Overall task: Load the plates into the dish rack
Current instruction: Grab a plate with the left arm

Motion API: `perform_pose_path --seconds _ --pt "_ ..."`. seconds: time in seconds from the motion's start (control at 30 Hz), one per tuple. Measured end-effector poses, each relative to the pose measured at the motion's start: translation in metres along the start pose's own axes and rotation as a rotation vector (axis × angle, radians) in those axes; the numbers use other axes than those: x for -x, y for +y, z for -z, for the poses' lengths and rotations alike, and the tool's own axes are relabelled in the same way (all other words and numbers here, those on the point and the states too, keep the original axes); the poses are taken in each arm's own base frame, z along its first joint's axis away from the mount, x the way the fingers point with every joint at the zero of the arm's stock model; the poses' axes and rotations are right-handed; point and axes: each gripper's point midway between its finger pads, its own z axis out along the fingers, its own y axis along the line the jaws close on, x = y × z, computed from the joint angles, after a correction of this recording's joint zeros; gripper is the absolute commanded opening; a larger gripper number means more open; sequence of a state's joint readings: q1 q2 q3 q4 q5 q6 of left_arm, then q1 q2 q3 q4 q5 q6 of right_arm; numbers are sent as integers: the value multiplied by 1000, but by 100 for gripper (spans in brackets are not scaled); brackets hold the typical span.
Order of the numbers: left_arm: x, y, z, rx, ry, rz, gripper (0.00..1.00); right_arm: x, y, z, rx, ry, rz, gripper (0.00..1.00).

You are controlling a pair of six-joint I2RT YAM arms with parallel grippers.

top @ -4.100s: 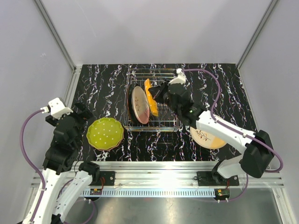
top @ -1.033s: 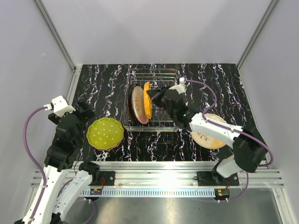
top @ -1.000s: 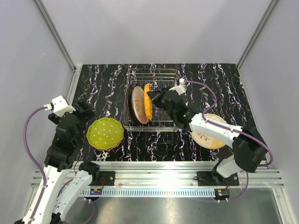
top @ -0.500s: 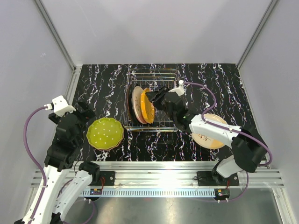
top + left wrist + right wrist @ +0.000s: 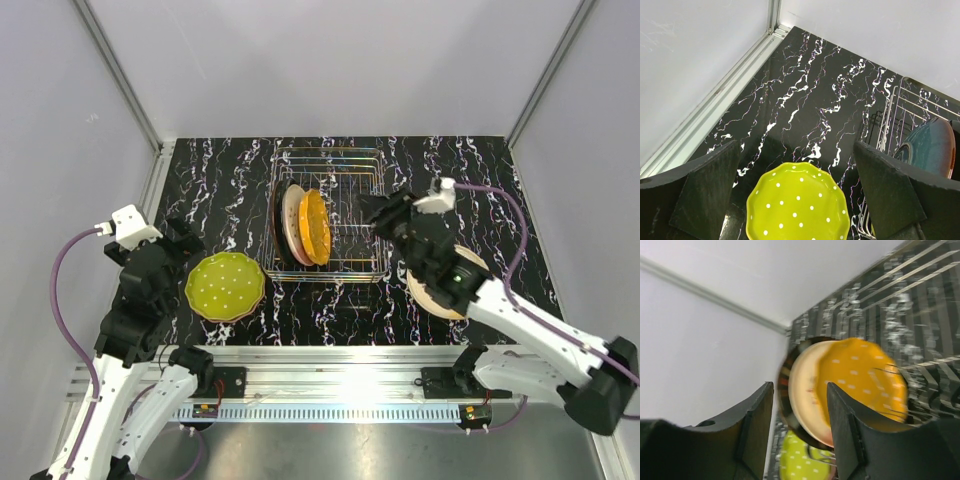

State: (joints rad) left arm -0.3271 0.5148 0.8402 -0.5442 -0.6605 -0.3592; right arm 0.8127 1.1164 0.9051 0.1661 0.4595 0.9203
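1. Dish rack (image 5: 352, 168): rectangular, silver wire, on a black marble-look table (image 5: 215, 180) with white veins. It sits at centre, toward the far edge.
2. Three plates stand on edge in the rack's left half, packed close.
   - Leftmost is a black plate (image 5: 279, 212). The left wrist view shows a teal sheen on its face (image 5: 930, 147).
   - Next is a pink plate (image 5: 294, 228) with a pale, cream-pink face.
   - Rightmost is an orange plate (image 5: 317, 226) with small white dots, tilted left onto the pink one. The right wrist view is blurred, but the dots read clearly there (image 5: 860, 380).
3. Yellow-green plate (image 5: 225, 286): scalloped rim, white dots, flat on the table just left of the rack's near corner.
4. Cream plate (image 5: 427, 294): flat on the table right of the rack, with a dark sprig motif. The right arm partly covers it.
5. Right gripper (image 5: 372, 213): over the rack's right half, apart from the orange plate. Its fingers are parted with nothing between them.
6. Left gripper (image 5: 186, 240): near the yellow-green plate's far-left side. Its jaws are spread wide and empty, and its own camera shows that plate on the table below the gap.
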Motion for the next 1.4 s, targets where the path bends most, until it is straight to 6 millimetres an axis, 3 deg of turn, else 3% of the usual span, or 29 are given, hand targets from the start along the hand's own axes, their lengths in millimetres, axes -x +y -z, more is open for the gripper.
perform_pose_path --seconds 0.17,0.27,0.37,0.67,0.97,1.17,1.4 --pt "-1 -1 0 -8 3 0 99 23 -69 52 -200 -64 98 49" --pt "-1 -3 0 -14 7 -1 99 21 -126 82 -350 -72 160 47" --pt "-3 -5 -1 -23 14 -4 99 12 -169 101 -463 -52 217 47" --pt "-8 -8 -4 -23 34 -19 99 -22 -243 102 -735 72 380 52" --pt "-12 -10 -7 -30 52 -40 99 -35 -278 79 -814 164 385 52" --pt "-13 -11 -7 -35 56 -41 99 -50 -290 67 -838 259 412 51" --pt "-13 -13 -7 -42 59 -42 99 -55 -297 64 -855 304 429 29"
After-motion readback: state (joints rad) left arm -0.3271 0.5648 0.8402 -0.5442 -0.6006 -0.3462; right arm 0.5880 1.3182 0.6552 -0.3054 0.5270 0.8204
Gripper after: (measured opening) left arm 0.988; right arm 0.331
